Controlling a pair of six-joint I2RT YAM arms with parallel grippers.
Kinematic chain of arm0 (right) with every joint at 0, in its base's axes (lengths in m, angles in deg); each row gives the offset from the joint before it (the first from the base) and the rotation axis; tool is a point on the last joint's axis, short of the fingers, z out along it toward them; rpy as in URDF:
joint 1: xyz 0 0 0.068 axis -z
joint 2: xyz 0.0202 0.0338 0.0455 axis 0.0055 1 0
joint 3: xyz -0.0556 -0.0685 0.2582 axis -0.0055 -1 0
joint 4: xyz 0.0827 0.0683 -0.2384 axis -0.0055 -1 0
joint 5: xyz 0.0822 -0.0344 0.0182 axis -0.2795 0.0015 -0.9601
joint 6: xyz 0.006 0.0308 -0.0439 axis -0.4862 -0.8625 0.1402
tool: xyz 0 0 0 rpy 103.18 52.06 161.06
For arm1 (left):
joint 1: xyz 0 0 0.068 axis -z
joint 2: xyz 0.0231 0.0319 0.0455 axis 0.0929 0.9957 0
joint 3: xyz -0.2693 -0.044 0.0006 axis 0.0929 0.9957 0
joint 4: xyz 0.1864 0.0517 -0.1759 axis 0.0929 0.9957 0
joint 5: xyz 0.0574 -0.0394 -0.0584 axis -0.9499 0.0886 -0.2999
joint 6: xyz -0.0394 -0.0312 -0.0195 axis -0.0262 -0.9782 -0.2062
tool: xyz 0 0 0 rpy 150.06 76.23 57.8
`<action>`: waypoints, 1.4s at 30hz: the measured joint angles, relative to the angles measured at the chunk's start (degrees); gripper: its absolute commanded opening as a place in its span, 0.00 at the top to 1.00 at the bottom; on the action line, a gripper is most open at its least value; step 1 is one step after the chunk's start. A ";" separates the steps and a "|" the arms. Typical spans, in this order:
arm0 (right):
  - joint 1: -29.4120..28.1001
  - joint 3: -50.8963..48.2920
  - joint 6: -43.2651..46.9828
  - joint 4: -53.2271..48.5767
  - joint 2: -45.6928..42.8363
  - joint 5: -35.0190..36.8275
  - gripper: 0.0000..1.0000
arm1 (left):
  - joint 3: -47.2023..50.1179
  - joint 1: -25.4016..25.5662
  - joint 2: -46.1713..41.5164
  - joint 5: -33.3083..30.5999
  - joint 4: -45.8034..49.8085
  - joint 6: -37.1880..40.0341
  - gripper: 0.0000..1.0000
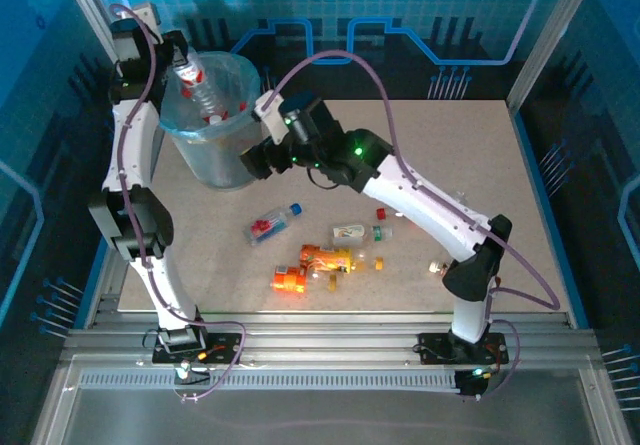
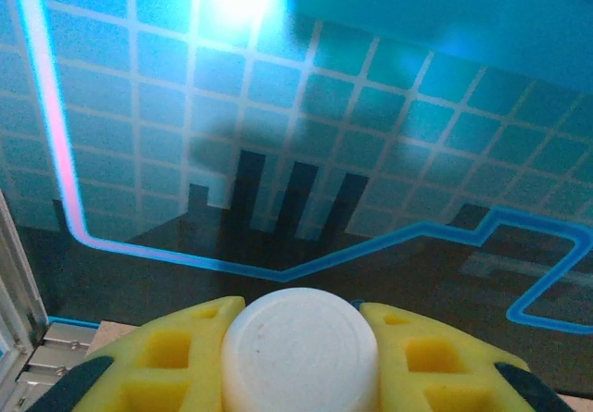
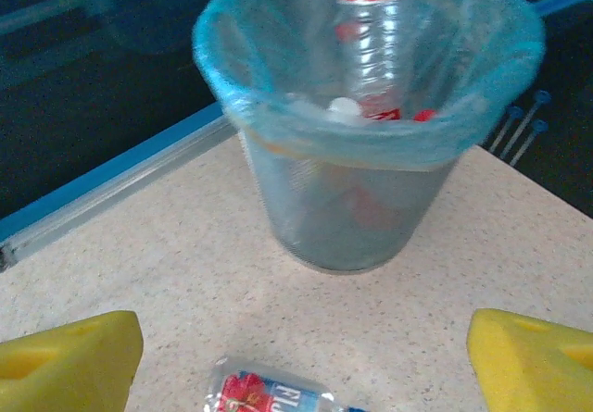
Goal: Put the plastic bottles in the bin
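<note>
The bin (image 1: 222,161), a pale-blue bucket with a clear liner, stands at the table's far left. My left gripper (image 1: 180,62) is above its rim, shut on a clear red-labelled bottle (image 1: 200,90) that hangs slanted into the bin's mouth. In the left wrist view the yellow fingers (image 2: 162,361) pinch the bottle's white round end (image 2: 301,347). My right gripper (image 1: 253,162) is open just right of the bin (image 3: 343,208), high over the table. A blue-capped bottle (image 1: 275,223) lies in front of it, its label (image 3: 269,396) between the yellow fingers (image 3: 74,361). Bottles with red caps lie inside the bin.
More bottles lie mid-table: two orange ones (image 1: 322,259) (image 1: 290,280) and a pale one with a green cap (image 1: 355,233). A loose red cap (image 1: 381,212) and small bits (image 1: 437,265) lie to the right. Metal frame posts and blue walls enclose the table.
</note>
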 measured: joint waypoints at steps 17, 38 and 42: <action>4.15 29.73 -7.21 -8.52 21.51 -4.44 0.14 | 2.23 3.63 2.80 2.08 -4.15 9.77 0.96; 4.26 28.26 -9.20 -8.31 21.49 -5.38 0.15 | 5.62 6.40 -1.16 6.71 -3.26 25.07 1.00; 4.26 28.26 -9.40 -8.26 21.49 -5.40 0.15 | 5.90 6.45 -2.45 6.08 -0.83 26.62 1.00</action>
